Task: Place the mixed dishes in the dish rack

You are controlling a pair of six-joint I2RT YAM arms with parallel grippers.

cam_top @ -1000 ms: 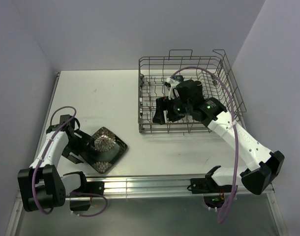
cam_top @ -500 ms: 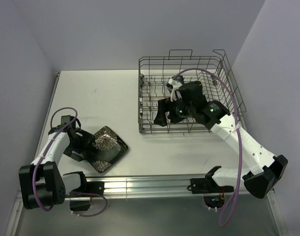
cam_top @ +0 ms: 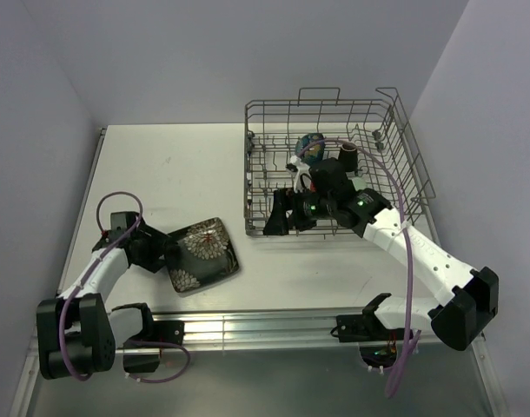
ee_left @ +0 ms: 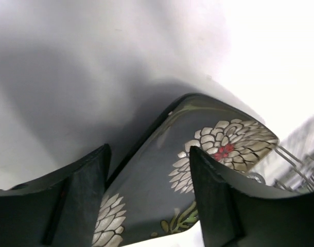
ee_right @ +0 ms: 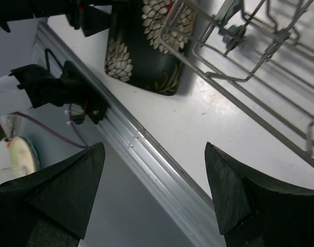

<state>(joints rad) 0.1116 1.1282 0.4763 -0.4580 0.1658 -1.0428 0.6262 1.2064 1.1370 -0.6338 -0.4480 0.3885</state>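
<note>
— Where's the square plate [cam_top: 204,254]?
— White table [cam_top: 178,165], 7 o'clock, between the closing left jaws, patterned face up, free edge toward 3 o'clock.
— Right jaws?
— Wide apart over the dish rack's [cam_top: 274,115] 8 o'clock corner. Pale lilac walls [cam_top: 248,52].

On my left wrist feed, the left gripper [ee_left: 146,160] has the dark square plate [ee_left: 219,152] between its two dark fingers [ee_left: 69,206], not yet gripped. The plate's face shows silvery blossoms, one with a red centre. It casts a broad shadow on the white table [ee_left: 69,67]. A few wires of the dish rack [ee_left: 297,160] show at the right edge.
</note>
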